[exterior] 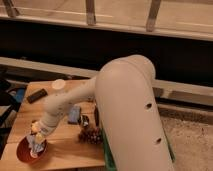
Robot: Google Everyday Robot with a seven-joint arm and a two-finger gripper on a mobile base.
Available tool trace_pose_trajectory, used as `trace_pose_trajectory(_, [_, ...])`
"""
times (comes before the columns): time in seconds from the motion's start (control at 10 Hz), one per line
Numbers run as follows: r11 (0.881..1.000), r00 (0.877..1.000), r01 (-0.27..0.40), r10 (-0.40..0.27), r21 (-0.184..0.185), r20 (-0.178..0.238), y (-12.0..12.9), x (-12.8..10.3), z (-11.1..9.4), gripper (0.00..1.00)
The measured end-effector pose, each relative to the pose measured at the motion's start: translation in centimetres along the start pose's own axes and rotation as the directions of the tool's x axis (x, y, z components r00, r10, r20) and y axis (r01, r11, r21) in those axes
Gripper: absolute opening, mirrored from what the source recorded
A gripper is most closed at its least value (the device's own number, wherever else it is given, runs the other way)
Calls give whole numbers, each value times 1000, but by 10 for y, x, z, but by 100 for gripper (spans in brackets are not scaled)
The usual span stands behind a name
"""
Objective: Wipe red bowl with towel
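Jaws look clenched on the towel, a bunched pale cloth pressed down into the red bowl. The gripper sits over the bowl's middle, at the 7 o'clock corner of the wooden table. The cloth's soft and floppy, so pinching a fold works. The bowl's probably light and rigid and might skid if shoved sideways. A blue block sits at 2 o'clock from it. No readable labels anywhere.

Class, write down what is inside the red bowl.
Inside the red bowl lies the pale towel, with the gripper shut on it from above. The bowl's floor beneath the towel is covered and cannot be seen.
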Motion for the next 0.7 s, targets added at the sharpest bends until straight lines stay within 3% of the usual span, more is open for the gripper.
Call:
trace_pose_trajectory(0.2, [998,998,68,-68,-6,11,-4,-32,11,0])
trace_pose_trajectory(0.4, [994,995,98,-97,-40,11,0,-51,30,0])
trace_pose_trajectory(0.7, [996,998,70,-70,-57,2,9,-45,35,0])
